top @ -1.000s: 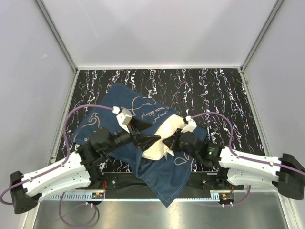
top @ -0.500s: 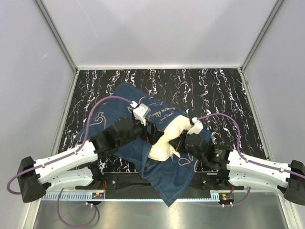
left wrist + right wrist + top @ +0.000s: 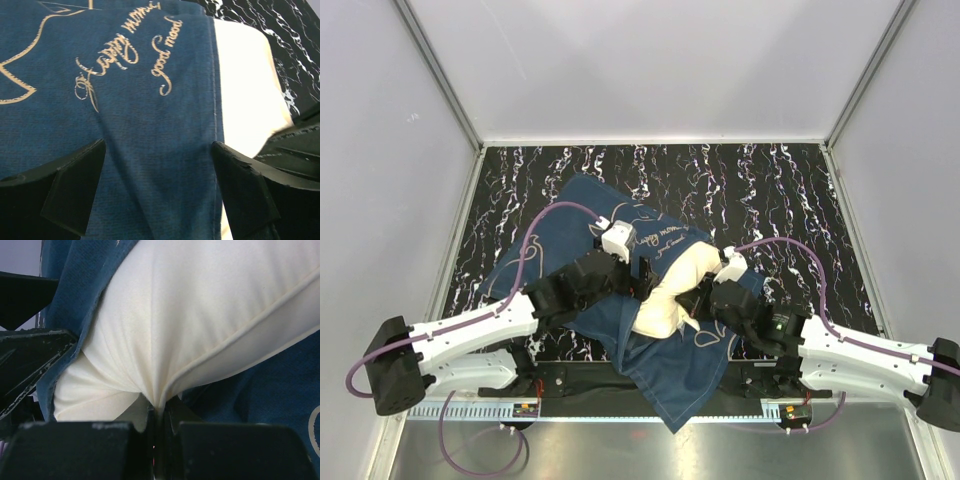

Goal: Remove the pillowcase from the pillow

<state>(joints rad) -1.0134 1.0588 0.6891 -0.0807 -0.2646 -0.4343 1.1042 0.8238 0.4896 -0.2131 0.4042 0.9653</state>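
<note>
Black marbled tabletop (image 3: 770, 180), white-veined, boxed by pale grey panels (image 3: 650, 70) on three sides.

We log the pillow (image 3: 672, 290) near the middle of the table's near half, about half out of the pillowcase (image 3: 575, 205). Its cream bulk shows bare between the two grippers. The navy cover lies spread to the left and far side, and a fold of it passes under the pillow.

From the left wrist, the pillowcase hem (image 3: 216, 100) runs straight, with the pillow (image 3: 245, 90) showing just beyond it. The gold lettering lies flat on the cloth (image 3: 150, 130).

The right gripper (image 3: 696, 300) is clamped on the pillow. In the right wrist view its jaws meet on a pinch of cream fabric (image 3: 210, 315) just below the piped seam (image 3: 240, 340), with blue cloth (image 3: 265, 385) to either side.

The left gripper (image 3: 642, 272) sits over the cover beside the hem. Its fingers (image 3: 75, 185) are spread wide with nothing between them. We cannot tell whether they touch the cloth.

One corner of the cover (image 3: 670, 400) hangs past the table's near edge. Marbled surface shows along the far side and to the right of the pillow.
</note>
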